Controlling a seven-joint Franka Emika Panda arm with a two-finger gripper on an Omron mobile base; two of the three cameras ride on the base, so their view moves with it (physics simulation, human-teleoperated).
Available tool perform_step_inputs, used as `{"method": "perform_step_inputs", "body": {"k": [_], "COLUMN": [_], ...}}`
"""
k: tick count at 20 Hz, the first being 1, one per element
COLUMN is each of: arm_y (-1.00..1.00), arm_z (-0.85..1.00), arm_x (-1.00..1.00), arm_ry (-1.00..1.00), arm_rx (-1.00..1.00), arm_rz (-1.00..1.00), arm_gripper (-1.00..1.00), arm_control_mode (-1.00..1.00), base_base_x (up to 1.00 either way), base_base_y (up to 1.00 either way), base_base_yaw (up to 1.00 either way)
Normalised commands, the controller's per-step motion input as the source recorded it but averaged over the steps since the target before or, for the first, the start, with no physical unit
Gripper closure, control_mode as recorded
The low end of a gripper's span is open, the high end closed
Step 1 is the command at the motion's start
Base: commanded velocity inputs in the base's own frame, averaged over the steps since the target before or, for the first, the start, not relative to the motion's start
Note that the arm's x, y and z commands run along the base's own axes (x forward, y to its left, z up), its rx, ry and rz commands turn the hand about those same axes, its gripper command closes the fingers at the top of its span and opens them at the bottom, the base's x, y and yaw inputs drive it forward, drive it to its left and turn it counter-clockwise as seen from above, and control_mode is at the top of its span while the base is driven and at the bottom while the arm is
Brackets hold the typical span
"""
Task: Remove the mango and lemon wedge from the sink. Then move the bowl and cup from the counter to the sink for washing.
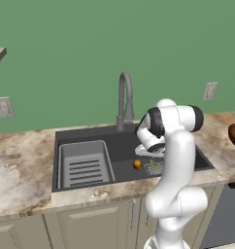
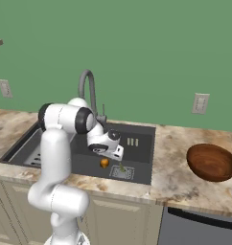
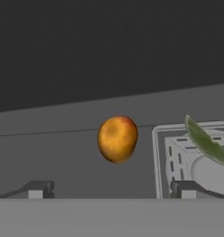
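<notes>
You are holding the pincer [image 3: 111, 190] with its jaws wide apart above the small orange-brown mango [image 3: 117, 138]; it is lying in the dark grey sink [image 1: 80, 136] beside the greenish lemon wedge [image 3: 206, 141]; the reddish-brown bowl [image 2: 212, 161] is waiting on the marbled table [image 2: 178, 179]; nothing is looking done yet.

The white arm [image 1: 175, 165] rose, folded at its elbow and bent down into the sink [image 1: 85, 136] — its claw [image 3: 111, 192] spread wide and empty above the basin floor.
</notes>
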Motion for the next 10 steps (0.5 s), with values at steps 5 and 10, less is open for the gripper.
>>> {"method": "perform_step_inputs", "body": {"k": [5,10], "arm_y": [0.05,0.05], "arm_z": [-0.17,-0.16], "arm_x": [0.08,0.08], "arm_ry": [0.0,0.0], "arm_rx": [0.0,0.0], "arm_rz": [0.0,0.0], "arm_gripper": [-1.0,-1.0], "arm_control_mode": [-1.0,-1.0], "base_base_x": [0.0,0.0], "base_base_y": [0.0,0.0], "base_base_yaw": [0.0,0.0]}}
